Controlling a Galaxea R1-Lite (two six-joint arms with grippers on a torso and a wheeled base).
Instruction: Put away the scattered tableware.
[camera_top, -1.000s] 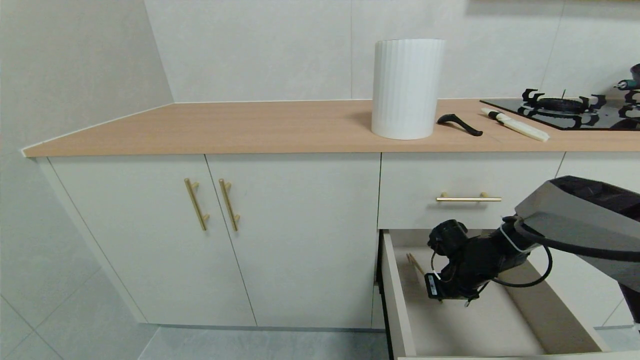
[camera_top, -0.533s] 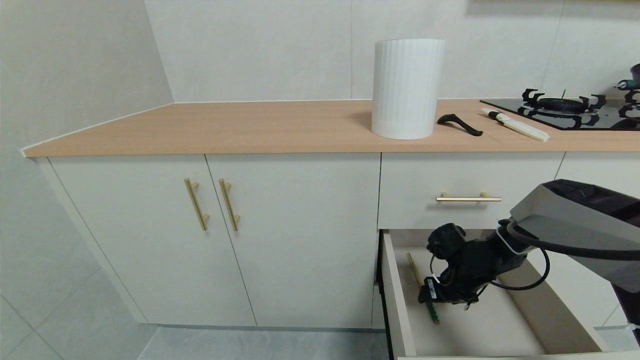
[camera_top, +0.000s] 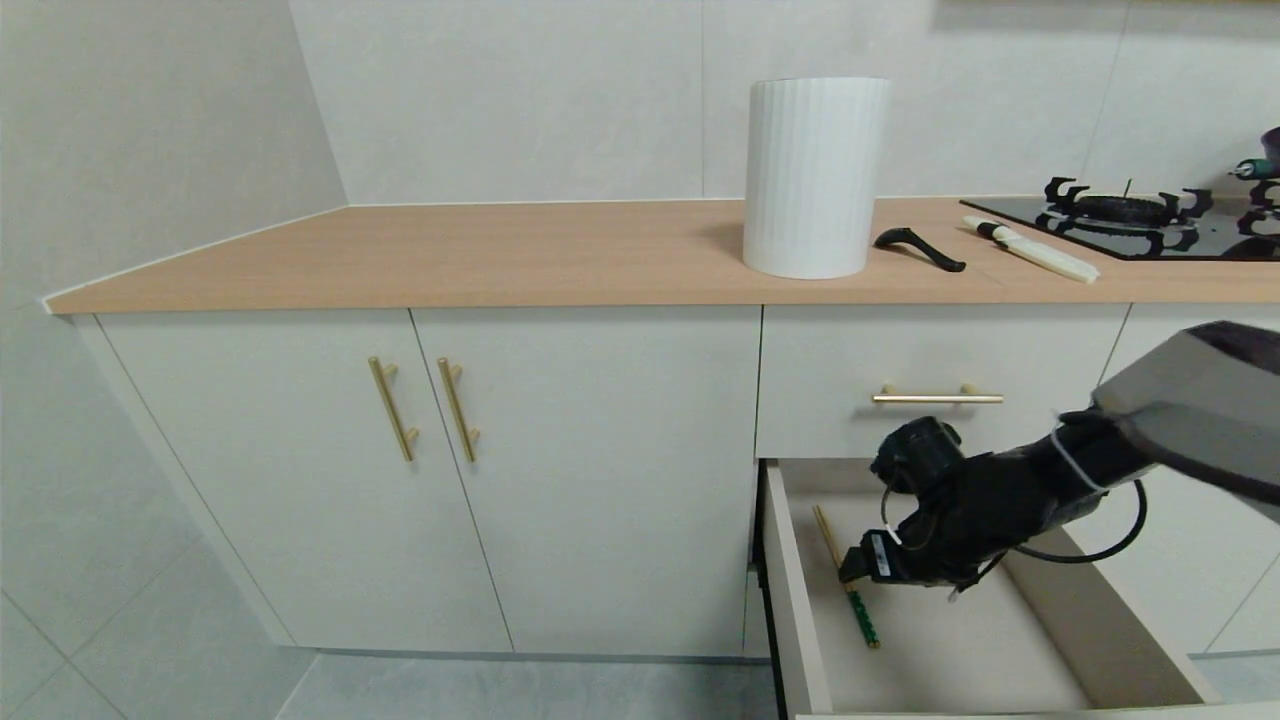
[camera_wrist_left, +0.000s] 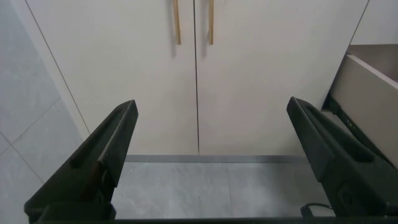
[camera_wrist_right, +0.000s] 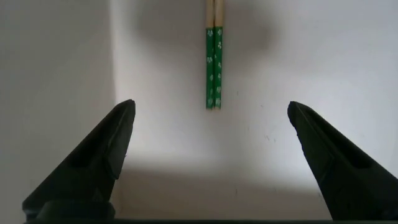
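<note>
Left gripper (camera_wrist_left: 211, 107) gapes empty; right gripper (camera_top: 856, 570), jaws spread on nothing, hangs in the open drawer (camera_top: 795, 600) just over the chopsticks (camera_wrist_right: 213, 68) lying by its left wall, so a careless withdrawal could drag them or strike the closed drawer (camera_top: 940, 350) above, with a knife (camera_top: 1030, 250) waiting on the countertop (camera_top: 500, 250).

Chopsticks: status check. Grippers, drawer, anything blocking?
Both open: right gripper empty above the chopsticks, left gripper facing the cabinet doors. Chopsticks lie flat in the open drawer, near its left wall. Nothing in the way.
</note>
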